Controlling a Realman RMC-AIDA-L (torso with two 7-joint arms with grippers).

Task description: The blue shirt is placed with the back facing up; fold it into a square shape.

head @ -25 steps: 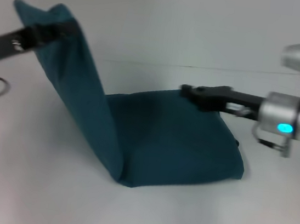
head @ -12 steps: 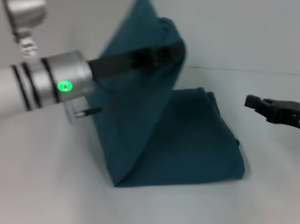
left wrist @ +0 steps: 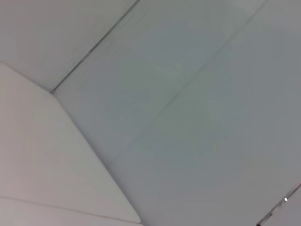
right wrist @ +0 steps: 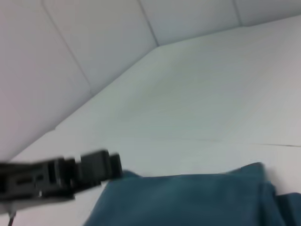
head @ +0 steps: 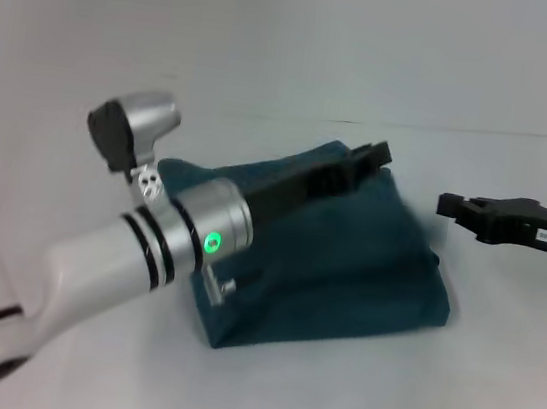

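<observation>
L gripper (head: 379, 156) lies across the blue shirt (head: 346, 265), a folded bundle mid-tabletop (head: 490, 395), grip can't tell; R gripper (head: 445, 203) off its right edge, apparently holding nothing; best lay the flap flat, edges aligned, before releasing.

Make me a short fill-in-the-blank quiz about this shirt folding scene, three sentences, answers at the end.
1. The left gripper reaches across the blue shirt from the robot's ____ side.
2. The right gripper hovers beside the shirt, holding ____.
3. The shirt lies on a ____ table.

Answers: left; nothing; white
</observation>
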